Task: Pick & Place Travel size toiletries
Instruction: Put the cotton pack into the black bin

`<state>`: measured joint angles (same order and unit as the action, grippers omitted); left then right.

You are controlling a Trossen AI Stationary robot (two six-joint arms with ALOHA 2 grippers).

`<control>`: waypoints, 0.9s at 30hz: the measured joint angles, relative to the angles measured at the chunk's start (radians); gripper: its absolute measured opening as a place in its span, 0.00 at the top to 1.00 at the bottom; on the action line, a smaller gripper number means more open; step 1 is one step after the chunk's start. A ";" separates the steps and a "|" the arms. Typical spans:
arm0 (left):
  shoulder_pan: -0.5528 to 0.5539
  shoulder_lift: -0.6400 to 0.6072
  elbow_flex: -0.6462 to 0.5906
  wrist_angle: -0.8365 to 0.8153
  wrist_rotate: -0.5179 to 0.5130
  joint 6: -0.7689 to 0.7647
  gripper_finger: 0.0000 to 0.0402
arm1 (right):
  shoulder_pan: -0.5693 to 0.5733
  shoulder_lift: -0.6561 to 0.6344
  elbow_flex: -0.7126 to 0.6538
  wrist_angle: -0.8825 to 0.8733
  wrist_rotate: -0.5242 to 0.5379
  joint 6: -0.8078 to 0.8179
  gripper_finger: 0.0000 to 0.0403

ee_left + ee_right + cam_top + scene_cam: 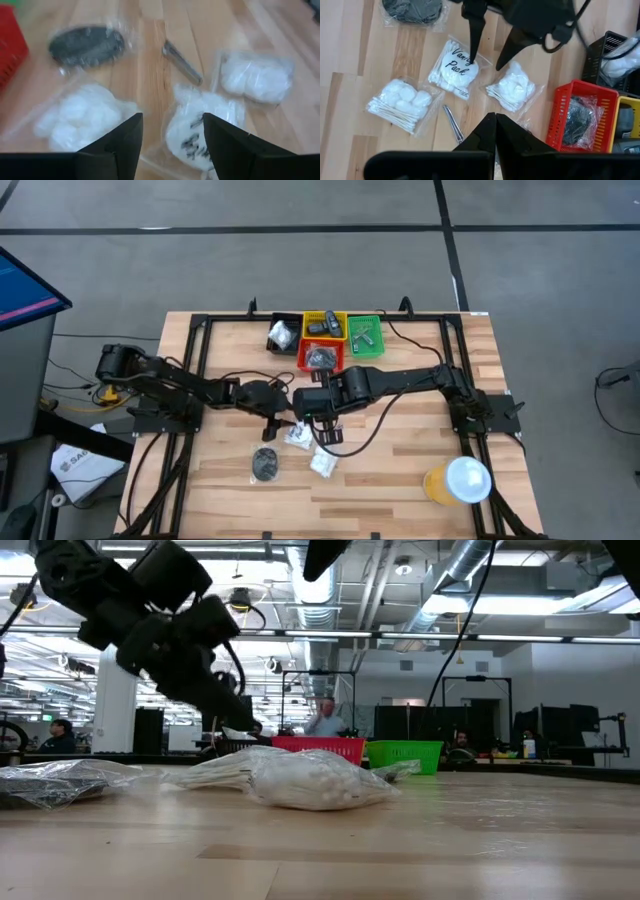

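Several toiletry packets lie flat on the wood. In the right wrist view they are a lettered white packet [455,67], two more white crinkly packets [400,106] [512,90], a dark grey disc packet [412,10] and a silvery tool [452,125]. My left gripper [172,137] [490,52] is open and points down, one finger over the lettered packet's edge, the other over the gap between it and the next white packet. My right gripper [494,132] is shut and hovers above the pile, holding nothing. In the high view the two grippers [272,427] [328,430] meet at mid-table. My left gripper comes from above with its fingertips [472,57] low at the lettered packet's edge [465,62]. I cannot tell whether they touch it. The packet lies flat on the table.
Red bin [580,120] with a dark packet stands close beside the pile; black [285,335], yellow [324,325] and green [365,335] bins lie behind it at the far edge. An orange cup with a white lid [458,480] stands near the right front. People show in the room beyond.
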<state>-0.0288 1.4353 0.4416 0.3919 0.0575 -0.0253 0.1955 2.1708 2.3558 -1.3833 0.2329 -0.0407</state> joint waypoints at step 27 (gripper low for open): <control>0.002 0.224 0.001 0.139 0.092 0.032 0.56 | 0.000 0.000 0.000 0.008 0.000 -0.003 1.00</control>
<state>-0.0265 1.6591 0.4423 0.5312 0.1490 0.0063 0.1959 2.1709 2.3558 -1.3758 0.2329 -0.0433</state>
